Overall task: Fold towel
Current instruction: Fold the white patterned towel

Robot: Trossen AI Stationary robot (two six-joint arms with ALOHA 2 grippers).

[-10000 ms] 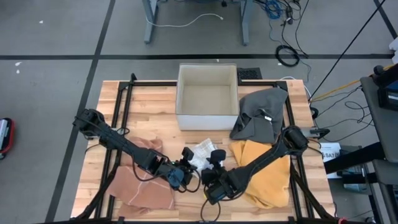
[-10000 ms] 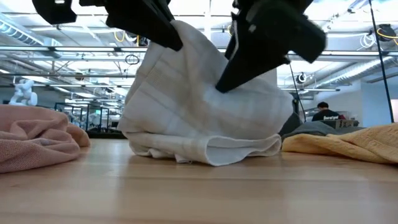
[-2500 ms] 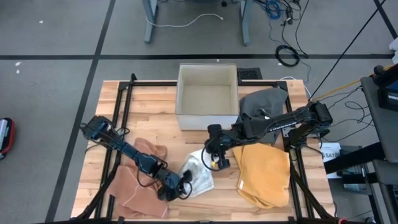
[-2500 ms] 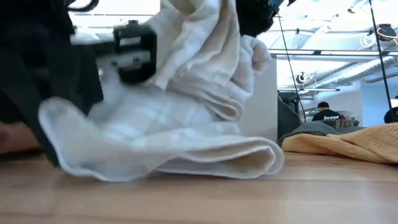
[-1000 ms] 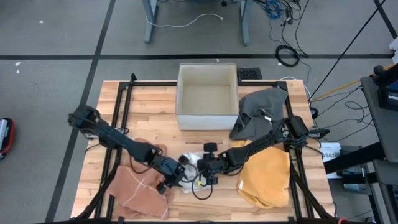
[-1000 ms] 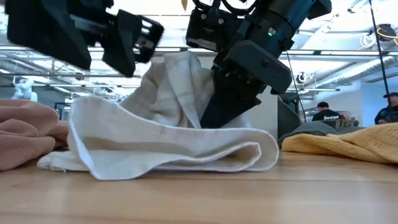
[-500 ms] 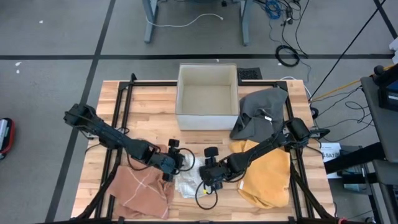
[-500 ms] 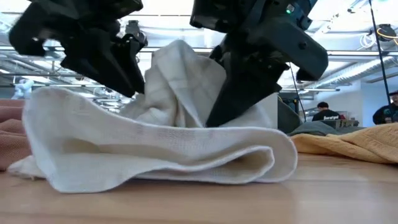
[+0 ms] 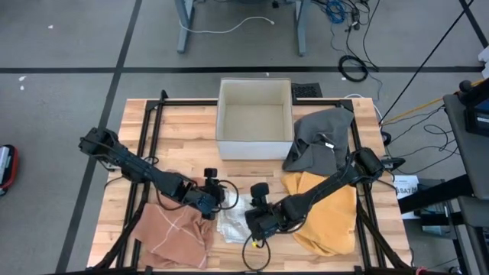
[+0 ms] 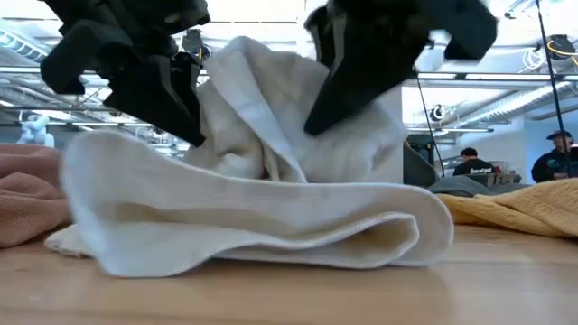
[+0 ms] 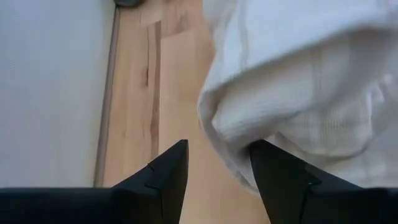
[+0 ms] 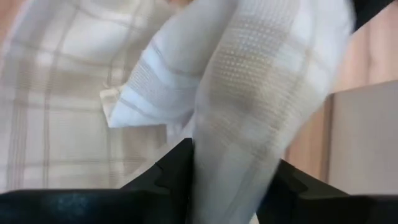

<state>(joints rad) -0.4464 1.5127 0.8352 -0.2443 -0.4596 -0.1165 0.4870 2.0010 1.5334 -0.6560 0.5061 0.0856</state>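
Towel: a white waffle-weave towel (image 9: 233, 219) lies bunched near the front of the wooden table (image 9: 183, 134), between the two grippers, with a rolled fold along its near edge in the low view.
Left gripper: the left gripper (image 9: 216, 195) sits at the towel's left side; in its wrist view the fingers (image 11: 163, 171) stand apart with bare wood in the gap, and a hem of the towel hangs against the far side of one finger. No cloth is pinched.
Right gripper: the right gripper (image 9: 257, 215) sits on the towel's right side, its fingers (image 12: 175, 168) part open around a raised ridge of cloth.
Neighbours: a pink towel (image 9: 174, 233) lies just beyond the left gripper, a yellow towel (image 9: 330, 214) just beyond the right, a grey cloth (image 9: 321, 137) and an open white box (image 9: 254, 118) farther back.
Step in hand, judged: pulling the bunched cloth flat to find its edges.
Doing it well, judged: get both grips on a single layer at the hem, draw the hands apart evenly, keep the cloth low, and steer clear of the pink and yellow towels.
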